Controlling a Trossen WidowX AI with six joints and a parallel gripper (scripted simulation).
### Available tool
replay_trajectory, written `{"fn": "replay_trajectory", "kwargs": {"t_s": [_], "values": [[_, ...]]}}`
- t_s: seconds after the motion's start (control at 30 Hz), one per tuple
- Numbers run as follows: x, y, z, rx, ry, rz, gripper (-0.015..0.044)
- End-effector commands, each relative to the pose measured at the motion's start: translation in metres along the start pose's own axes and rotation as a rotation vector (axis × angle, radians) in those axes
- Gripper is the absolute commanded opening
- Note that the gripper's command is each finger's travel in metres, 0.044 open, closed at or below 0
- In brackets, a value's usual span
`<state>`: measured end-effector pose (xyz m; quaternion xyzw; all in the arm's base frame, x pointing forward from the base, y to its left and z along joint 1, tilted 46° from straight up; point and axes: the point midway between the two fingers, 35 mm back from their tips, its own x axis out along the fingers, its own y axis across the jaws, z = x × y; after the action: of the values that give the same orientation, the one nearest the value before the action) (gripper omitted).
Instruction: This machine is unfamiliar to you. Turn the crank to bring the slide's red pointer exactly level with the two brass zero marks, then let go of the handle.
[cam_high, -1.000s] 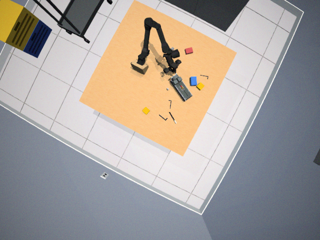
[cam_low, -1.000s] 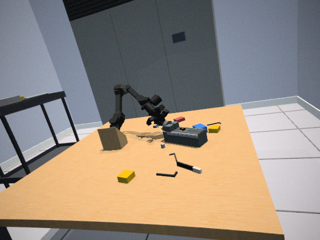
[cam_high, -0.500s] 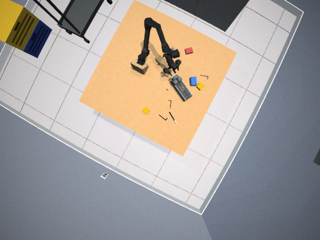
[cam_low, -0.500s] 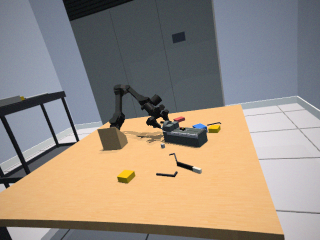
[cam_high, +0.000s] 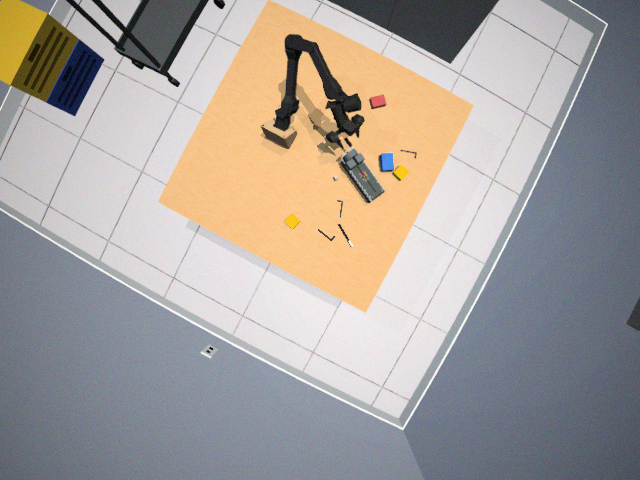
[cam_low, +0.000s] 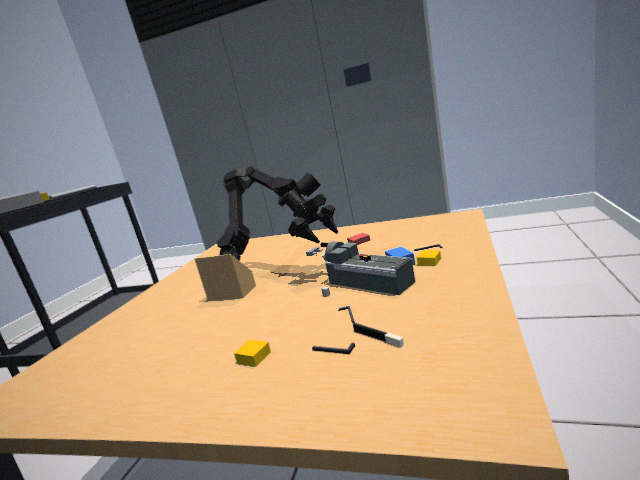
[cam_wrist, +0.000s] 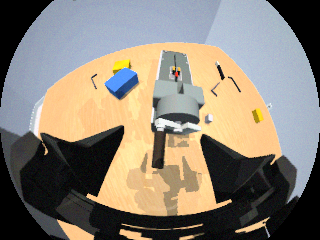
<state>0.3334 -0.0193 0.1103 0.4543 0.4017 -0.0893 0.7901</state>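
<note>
The black parallel-jaw gripper (cam_wrist: 160, 154) is standing wide open and empty, its fingers flanking the short dark crank handle (cam_wrist: 159, 148) without touching it. To finish cleanly, it should be backing straight away so neither finger is nudging the handle. Beyond, the grey slide machine (cam_wrist: 176, 90) is lying on the wooden table (cam_low: 289, 392); its red pointer (cam_wrist: 176, 74) looks near the brass marks. The arm is reaching forward, wrist pitched down.
</note>
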Motion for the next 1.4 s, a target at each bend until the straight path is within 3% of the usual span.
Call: {"fn": "replay_trajectory", "kwargs": {"t_s": [0.0,0.17,0.27,1.13,1.37], "values": [[-0.013,0.002,0.016,-0.004,-0.008,0.004,0.044],[-0.039,0.001,0.041,-0.001,-0.009,0.0,0.044],[-0.037,0.0,0.043,-0.005,-0.007,0.006,0.044],[0.042,-0.047,0.14,-0.189,0.02,0.259,0.044],[0.06,-0.052,0.132,-0.2,0.018,0.273,0.044]]}}
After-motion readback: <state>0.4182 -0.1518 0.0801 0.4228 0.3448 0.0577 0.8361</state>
